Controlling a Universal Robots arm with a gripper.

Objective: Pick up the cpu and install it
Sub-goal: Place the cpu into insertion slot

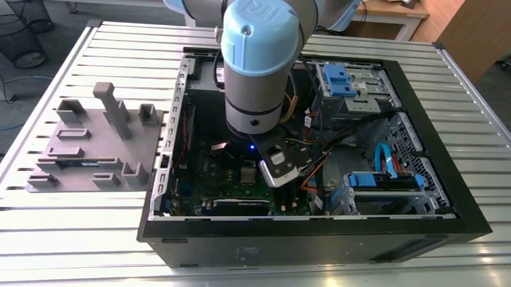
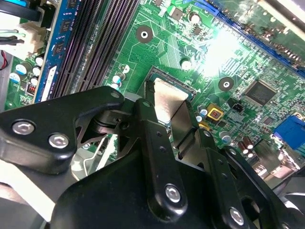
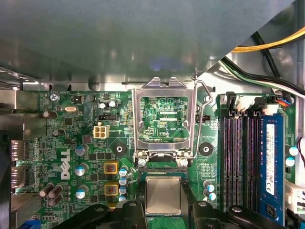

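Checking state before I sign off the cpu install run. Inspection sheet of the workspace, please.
surface: slatted metal table carrying an open computer case.
job's things: cpu at the socket on the motherboard; socket frame flipped open next to it.
clutter: grey tray beside the case on the exterior view's left, with a memory stick on it.
grippers: gripper down inside the case, closed on the cpu.
cables: blue cable and yellow cable inside the case, apart from the socket.
surroundings: wire bins on the floor; wooden furniture behind the table.
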